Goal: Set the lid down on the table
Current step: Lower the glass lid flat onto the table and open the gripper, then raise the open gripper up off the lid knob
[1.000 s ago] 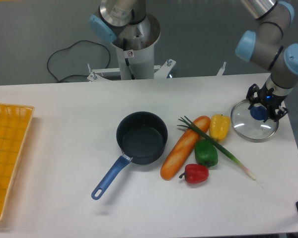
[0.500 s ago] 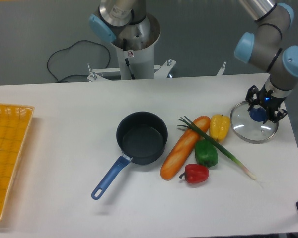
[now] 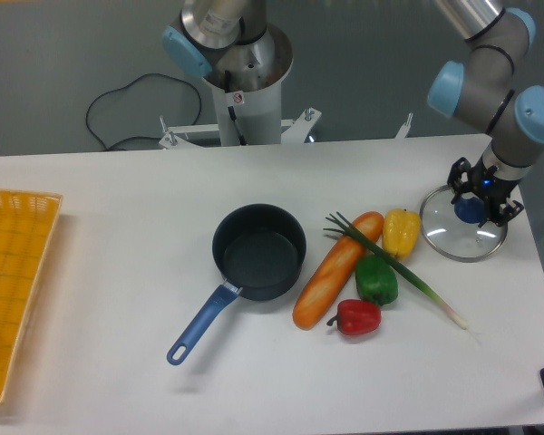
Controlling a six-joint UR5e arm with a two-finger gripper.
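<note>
The lid [image 3: 463, 227], clear glass with a metal rim and a blue knob [image 3: 471, 211], lies flat on the white table [image 3: 118, 299] at the far right. My gripper [image 3: 483, 192] is at the knob, its black fingers [image 3: 459, 174] on either side of it. The jaws are closed on the knob and hold it. The dark blue saucepan [image 3: 258, 251] stands uncovered at the table's middle, its blue handle pointing to the front left.
A baguette [image 3: 337, 269], yellow pepper [image 3: 401, 231], green pepper [image 3: 376, 280], red pepper [image 3: 355, 317] and spring onion [image 3: 408, 272] lie between pot and lid. A yellow mesh tray [image 3: 14, 281] sits at the left edge. The table's right edge is close to the lid.
My gripper has barely moved. The lid stays flat on the table.
</note>
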